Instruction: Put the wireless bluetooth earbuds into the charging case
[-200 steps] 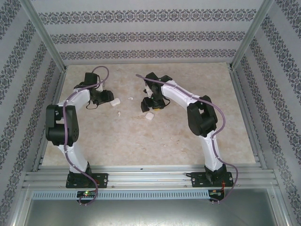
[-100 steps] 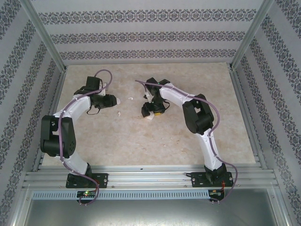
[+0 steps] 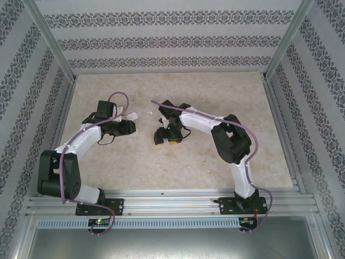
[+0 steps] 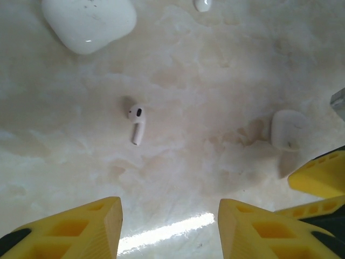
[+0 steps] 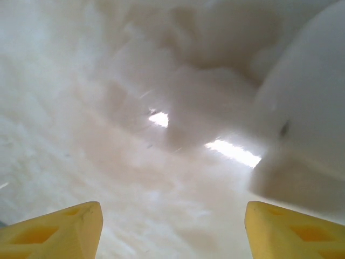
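We are holding the left tool (image 4: pixel 170 209) open and empty near a tiny white stemmed plastic earbud (image 4: pixel 136 123) lying on the marbled bench (image 4: pixel 215 81), the right tool (image 5: pixel 172 213) wide open, empty, beside a white rounded-square case (image 5: pixel 307 108).

Overhead view faces down; wrist cameras hover near the table (image 3: pixel 188 156).

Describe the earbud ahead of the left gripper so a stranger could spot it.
On the marbled tabletop, look ahead of the left gripper. The earbud lies flat between a white case and another case; unlike them it is tiny, with a short stem.
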You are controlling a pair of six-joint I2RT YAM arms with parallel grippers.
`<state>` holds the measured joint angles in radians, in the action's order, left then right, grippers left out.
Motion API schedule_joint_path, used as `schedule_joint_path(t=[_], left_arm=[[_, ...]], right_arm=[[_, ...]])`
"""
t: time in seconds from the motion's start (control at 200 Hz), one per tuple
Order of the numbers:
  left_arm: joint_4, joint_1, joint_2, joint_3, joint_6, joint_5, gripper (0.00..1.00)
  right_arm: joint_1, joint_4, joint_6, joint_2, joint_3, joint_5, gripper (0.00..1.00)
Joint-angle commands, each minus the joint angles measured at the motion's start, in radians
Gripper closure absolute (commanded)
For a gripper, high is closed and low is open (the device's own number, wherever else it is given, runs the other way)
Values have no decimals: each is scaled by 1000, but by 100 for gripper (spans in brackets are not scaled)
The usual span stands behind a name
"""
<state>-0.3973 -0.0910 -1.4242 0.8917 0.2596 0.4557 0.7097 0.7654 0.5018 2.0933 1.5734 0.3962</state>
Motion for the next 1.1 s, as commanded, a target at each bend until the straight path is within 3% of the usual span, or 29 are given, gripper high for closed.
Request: schedule_joint_path(t=[0.0,0.265,0.649,0.734,0.879,0.969,1.094], left_arm=[[66,-23,48,-39,20,41,51],[121,-73,169,-172,62,32,51],[142,-118,142,-186,50,80,53],[151,-136,140,-191,80,74,53],[302,-186,114,-245,171,41,55],[340,-203,46,-211,185,33,55],[268,-204,-49,-74,154,15,55]], right_arm=[[8,-1,62,-97,1,-4,30],[-29,218,60,-32,175,-195,29],[8,-30,273,-31,-11,-256,25],[8,2,242,-31,6,-260,25],[-17,84,189,-49,15,-293,24],[-29,34,202,-69,-31,-235,26],[2,11,209,-69,-22,-227,38]])
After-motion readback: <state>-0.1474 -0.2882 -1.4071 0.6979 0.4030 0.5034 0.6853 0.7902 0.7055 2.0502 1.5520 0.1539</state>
